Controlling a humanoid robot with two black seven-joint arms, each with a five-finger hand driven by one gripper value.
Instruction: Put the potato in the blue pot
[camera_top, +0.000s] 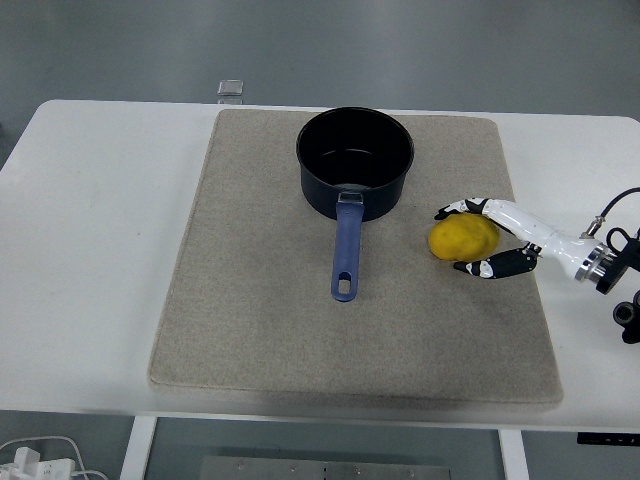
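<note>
A yellow potato (466, 236) lies on the beige mat (250, 300), to the right of the blue pot. The dark blue pot (355, 160) stands at the back middle of the mat, empty, its blue handle (346, 250) pointing toward the near edge. My right hand (459, 240) reaches in from the right edge and wraps around the potato. Its upper fingers (452, 210) lie on the potato's far side and the thumb (478, 267) presses at its near side. The potato still rests on the mat. No left arm shows.
A small clear object (231, 89) sits at the table's back edge behind the mat. The white table (90, 250) surrounds the mat on both sides. White cables (40, 458) lie on the floor at bottom left.
</note>
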